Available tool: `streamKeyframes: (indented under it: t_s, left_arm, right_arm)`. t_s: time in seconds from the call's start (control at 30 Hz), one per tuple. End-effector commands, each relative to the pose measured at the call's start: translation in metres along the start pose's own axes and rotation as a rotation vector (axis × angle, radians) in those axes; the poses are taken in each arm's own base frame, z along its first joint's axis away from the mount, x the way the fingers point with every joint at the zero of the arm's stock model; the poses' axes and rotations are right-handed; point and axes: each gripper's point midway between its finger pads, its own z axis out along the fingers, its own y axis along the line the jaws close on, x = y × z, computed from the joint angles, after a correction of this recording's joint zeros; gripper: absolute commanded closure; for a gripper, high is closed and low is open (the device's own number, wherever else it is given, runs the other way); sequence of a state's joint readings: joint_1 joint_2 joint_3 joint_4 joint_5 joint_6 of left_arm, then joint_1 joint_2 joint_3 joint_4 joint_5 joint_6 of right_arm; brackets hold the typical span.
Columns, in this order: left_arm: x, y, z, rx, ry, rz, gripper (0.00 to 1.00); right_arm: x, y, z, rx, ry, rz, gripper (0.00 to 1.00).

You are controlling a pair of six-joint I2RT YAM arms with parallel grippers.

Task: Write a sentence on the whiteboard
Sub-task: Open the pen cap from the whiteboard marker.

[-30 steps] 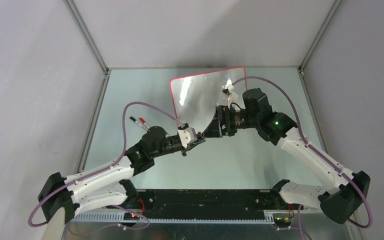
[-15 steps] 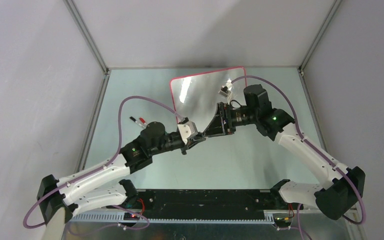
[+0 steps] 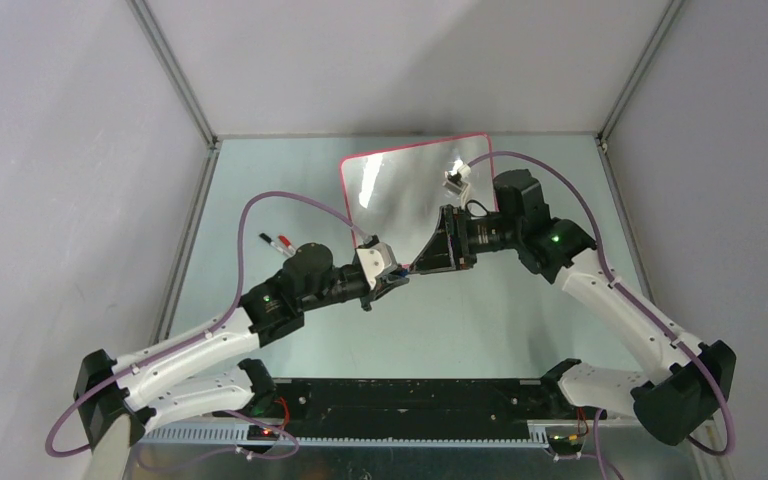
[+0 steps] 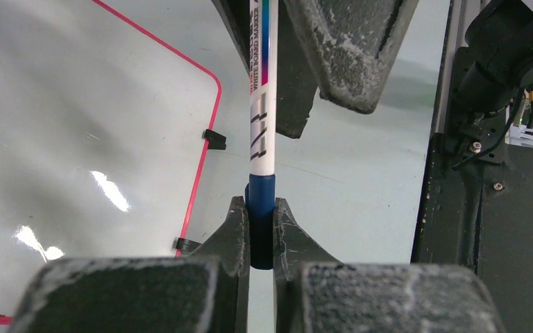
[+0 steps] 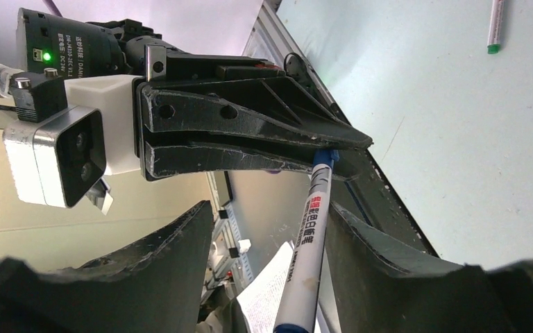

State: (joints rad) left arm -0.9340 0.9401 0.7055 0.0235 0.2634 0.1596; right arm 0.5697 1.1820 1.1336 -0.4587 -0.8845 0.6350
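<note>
A marker, gripped near the red-framed whiteboard.
The left gripper is clamped on its blue end; the right gripper has jaws apart around its barrel.

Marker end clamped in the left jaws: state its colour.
Dark blue. The marker end shows best in the left wrist view.

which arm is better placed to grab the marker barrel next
right: the right gripper flanks the marker barrel, jaws apart; the left gripper is shut on its blue end
</note>
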Motion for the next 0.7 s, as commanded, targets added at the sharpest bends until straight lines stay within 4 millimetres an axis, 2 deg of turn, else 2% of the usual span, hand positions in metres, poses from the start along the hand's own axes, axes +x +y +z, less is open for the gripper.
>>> streamKeyframes:
  t_s: [0.0, 0.13, 0.27, 0.33, 0.4, 0.47, 0.5, 0.6, 0.67]
  left_arm:
    - [-0.011, 0.001, -0.003, -0.009, -0.017, 0.024, 1.00]
    - [-0.011, -0.001, -0.003, 0.003, -0.019, 0.024, 1.00]
    - [-0.013, -0.006, -0.002, 0.033, -0.028, 0.030, 1.00]
    - [-0.012, -0.008, -0.002, 0.043, -0.027, 0.036, 1.00]
    - [-0.010, -0.010, -0.001, 0.053, -0.011, 0.044, 1.00]
    - [-0.005, -0.012, -0.002, 0.060, 0.013, 0.050, 1.00]
    - [-0.003, -0.012, -0.002, 0.060, 0.023, 0.051, 1.00]
    - [0.000, -0.013, -0.003, 0.064, 0.030, 0.064, 1.00]
    - [0.000, -0.013, -0.002, 0.063, 0.029, 0.068, 1.00]
  right_arm:
    - [-0.002, 0.014, -0.009, -0.016, -0.023, -0.045, 0.38]
    - [-0.003, 0.014, -0.010, -0.014, -0.027, -0.047, 0.57]
    - [-0.002, 0.013, -0.009, -0.010, -0.022, -0.046, 0.67]
    - [-0.001, 0.012, -0.008, -0.008, -0.020, -0.045, 0.67]
    - [-0.001, 0.011, -0.008, -0.006, -0.019, -0.045, 0.60]
    - [-0.002, 0.012, -0.009, -0.007, -0.024, -0.050, 0.57]
    - [-0.002, 0.011, -0.009, -0.005, -0.025, -0.049, 0.58]
    - [-0.002, 0.010, -0.009, -0.003, -0.025, -0.046, 0.70]
    - [-0.002, 0.010, -0.008, -0.002, -0.022, -0.045, 0.71]
